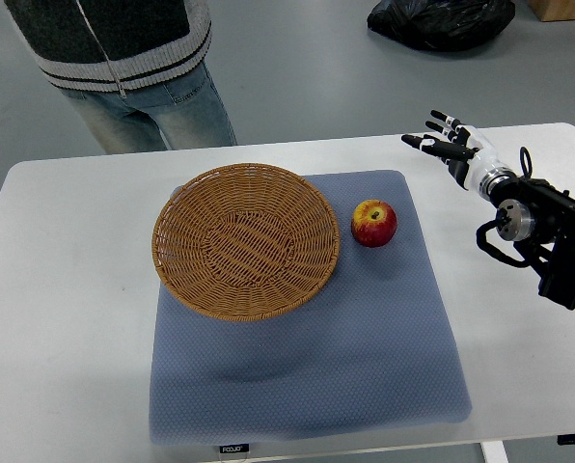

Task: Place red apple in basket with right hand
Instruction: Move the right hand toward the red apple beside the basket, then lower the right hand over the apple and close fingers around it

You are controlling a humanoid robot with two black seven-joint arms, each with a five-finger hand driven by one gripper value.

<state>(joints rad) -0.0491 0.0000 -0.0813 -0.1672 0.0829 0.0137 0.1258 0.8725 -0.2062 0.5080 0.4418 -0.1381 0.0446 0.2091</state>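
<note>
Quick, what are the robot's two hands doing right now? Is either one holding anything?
Right hand: open, fingers spread, holding nothing; the red apple sits untouched on the mat.
Left hand: not in view.

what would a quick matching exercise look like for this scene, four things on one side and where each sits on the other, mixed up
Things:
1. red apple
2. basket
3. right hand
4. black bag

Places:
A. on the floor beyond the table's far edge
B. on the left part of the blue mat, empty
C. on the blue mat, just right of the basket
D. over the white table, fingers spread, holding nothing

Pairs: 1-C, 2-B, 3-D, 4-A
</note>
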